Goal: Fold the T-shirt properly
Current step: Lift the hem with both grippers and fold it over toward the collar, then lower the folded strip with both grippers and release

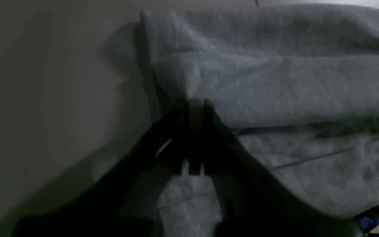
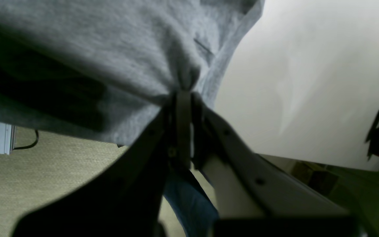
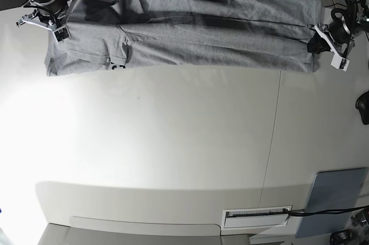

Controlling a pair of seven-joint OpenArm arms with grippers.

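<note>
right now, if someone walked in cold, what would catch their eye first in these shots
The grey T-shirt stretched in a long band across the far edge of the white table, pinched at each end by the left gripper and the right gripper. Up close, the wrist views show each gripper's fingers shut on bunched cloth. A grey-blue pad lies at the table's near corner.

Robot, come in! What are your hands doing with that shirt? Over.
Left hand and right hand both shut on heather-grey cotton T-shirt. Shirt stretched long along table's far edge. Nothing in the way.
</note>
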